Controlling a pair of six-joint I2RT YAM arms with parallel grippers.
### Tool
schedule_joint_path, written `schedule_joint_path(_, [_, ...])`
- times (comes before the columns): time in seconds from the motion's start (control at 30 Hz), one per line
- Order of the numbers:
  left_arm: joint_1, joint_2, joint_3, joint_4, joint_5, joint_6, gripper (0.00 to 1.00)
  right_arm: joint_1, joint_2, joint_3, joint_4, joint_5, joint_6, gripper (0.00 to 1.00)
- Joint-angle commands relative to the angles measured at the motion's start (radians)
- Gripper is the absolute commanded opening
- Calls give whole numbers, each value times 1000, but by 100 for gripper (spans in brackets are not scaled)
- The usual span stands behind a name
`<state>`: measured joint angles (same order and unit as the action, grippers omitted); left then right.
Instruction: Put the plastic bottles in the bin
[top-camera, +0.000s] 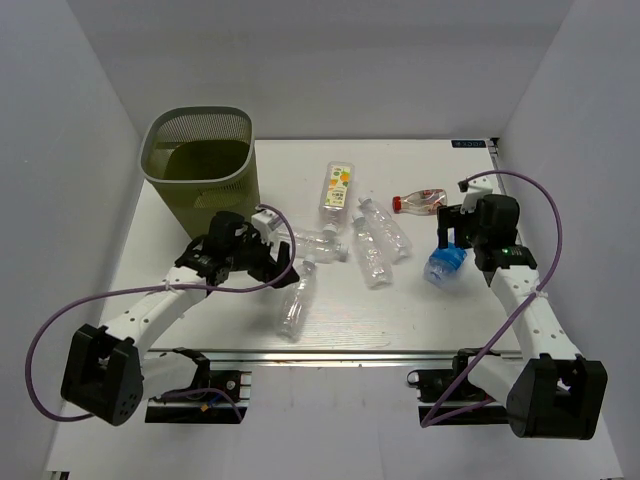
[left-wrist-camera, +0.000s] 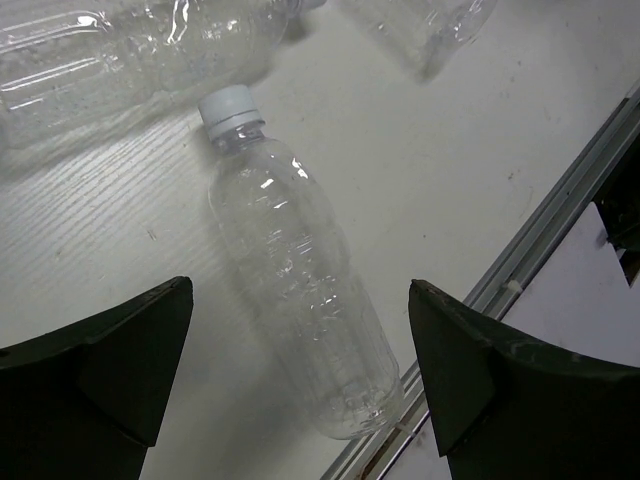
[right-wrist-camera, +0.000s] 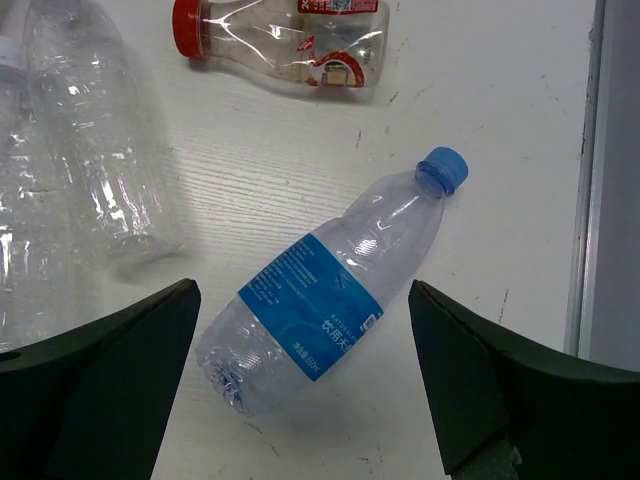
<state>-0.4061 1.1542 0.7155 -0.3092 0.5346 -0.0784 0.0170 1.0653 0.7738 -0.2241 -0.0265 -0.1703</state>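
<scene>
Nearest in the top view are the two arm bases (top-camera: 100, 375), bolted behind a metal rail (top-camera: 330, 352) at 6 o'clock. The bin (top-camera: 190, 200) stands at 10 o'clock on the white table (top-camera: 430, 310), and no bottle shows inside it. The bottles (top-camera: 370, 255) lie scattered from the centre out to 2 o'clock, all on their sides. The left gripper (top-camera: 278, 265) hangs beside the bin over a clear bottle (top-camera: 296, 300), and the right gripper (top-camera: 450, 240) over a blue bottle (top-camera: 443, 265) at 3 o'clock. In the left wrist view the fingers are spread wide, with the clear bottle lying between them, its white cap at 11 o'clock and nothing touching it. In the right wrist view the fingers are likewise spread wide around the blue bottle, cap toward 1 o'clock, with a red-cap bottle (right-wrist-camera: 280, 40) well apart at 12. These look empty, so probably light, thin-walled and slick, likely to dent or roll. A squeeze across mid-body, square to the long axis, seems the safest hold. The table is matt and scuffed, and plain white walls (top-camera: 330, 60) close in the back and both sides.
</scene>
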Motion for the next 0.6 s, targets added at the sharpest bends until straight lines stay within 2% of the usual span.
schedule_joint_path(0.0, [-40,10,38,9,-34,11,98,-3,-31,-2,8,-7,-49,90])
schedule_joint_path(0.13, [-68,19,48,9,-128,0,98,-5,-18,-31,-64,-45,-220,90])
schedule_joint_path(0.17, [-80,19,48,9,-148,0,98,-9,-15,-25,-81,-123,-247,90])
schedule_joint_path(0.2, [-80,19,48,9,-168,-14,98,-5,-11,-21,-104,-131,-248,90])
schedule_joint_path(0.27, [-103,19,48,9,-231,-40,98,-6,-16,-8,-118,-192,-218,82])
schedule_joint_path(0.3, [-103,19,48,18,-267,-50,98,-6,-18,-7,-119,-200,-209,71])
schedule_joint_path(0.33, [-115,19,48,18,-287,-69,98,-8,-15,-4,-127,-217,-186,31])
schedule_joint_path(0.37, [-129,33,48,27,-323,-84,98,-5,-21,-1,-127,-225,-176,17])
schedule_joint_path(0.4, [-129,42,48,27,-346,-84,98,-5,-21,-4,-127,-217,-157,13])
schedule_joint_path(0.43, [-155,54,48,27,-373,-110,98,-35,-24,-4,-120,-216,-149,23])
schedule_joint_path(0.5, [-172,105,71,27,-441,-119,98,-35,-24,-8,-123,-205,-150,52])
schedule_joint_path(0.57, [-201,151,97,13,-482,-133,98,-38,-19,-11,-118,-205,-144,61])
